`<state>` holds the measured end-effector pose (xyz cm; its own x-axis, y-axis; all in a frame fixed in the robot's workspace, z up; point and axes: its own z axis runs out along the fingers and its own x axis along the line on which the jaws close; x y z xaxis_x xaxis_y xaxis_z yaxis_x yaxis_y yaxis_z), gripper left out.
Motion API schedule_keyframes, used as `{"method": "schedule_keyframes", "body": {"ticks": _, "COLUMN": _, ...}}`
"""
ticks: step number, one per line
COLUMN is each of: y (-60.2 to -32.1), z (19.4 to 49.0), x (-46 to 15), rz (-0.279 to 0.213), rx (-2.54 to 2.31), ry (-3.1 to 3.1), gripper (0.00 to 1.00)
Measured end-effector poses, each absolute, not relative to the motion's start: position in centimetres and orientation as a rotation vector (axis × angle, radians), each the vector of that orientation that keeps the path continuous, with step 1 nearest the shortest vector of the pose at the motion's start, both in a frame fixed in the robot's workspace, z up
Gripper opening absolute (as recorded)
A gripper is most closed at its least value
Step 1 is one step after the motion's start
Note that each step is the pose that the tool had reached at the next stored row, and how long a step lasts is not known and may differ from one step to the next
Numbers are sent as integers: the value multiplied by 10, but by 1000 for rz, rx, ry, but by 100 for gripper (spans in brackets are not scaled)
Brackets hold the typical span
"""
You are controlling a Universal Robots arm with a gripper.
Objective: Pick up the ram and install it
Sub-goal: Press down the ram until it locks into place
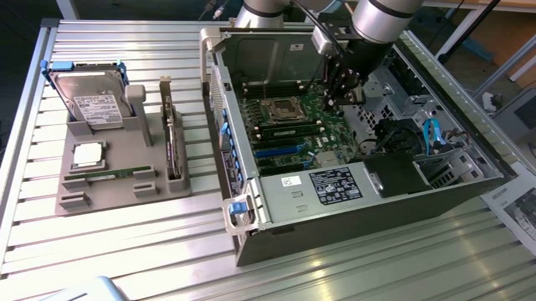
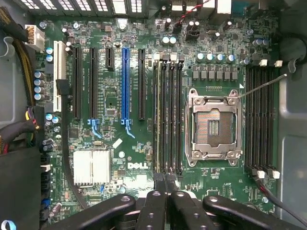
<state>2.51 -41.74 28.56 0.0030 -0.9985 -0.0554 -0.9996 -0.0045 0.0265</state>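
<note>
Pincer [image 2: 165, 184] is pinched together with nothing in it, likely to act as a blunt pusher, right over the end of the memory slots [image 2: 171, 115]. The ram [image 2: 156, 115] stands edge-up in the slot farthest from the processor socket [image 2: 213, 124]. Another green stick [image 1: 109, 174] lies in the grey tray [image 1: 125, 194] outside.

silver tubular arm [image 1: 381, 17], black jointed end effector [image 1: 342, 91]

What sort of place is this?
Likely a lab bench for robotic PC assembly: open tower case on a slatted metal table, grey fixture holding a hard drive and ram.
</note>
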Motion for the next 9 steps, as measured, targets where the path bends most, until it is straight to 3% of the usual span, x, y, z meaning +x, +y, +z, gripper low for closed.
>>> {"method": "schedule_keyframes", "body": {"ticks": 9, "y": -417, "z": 269, "x": 25, "rz": 90, "rx": -2210, "ry": 2202, "gripper": 10}}
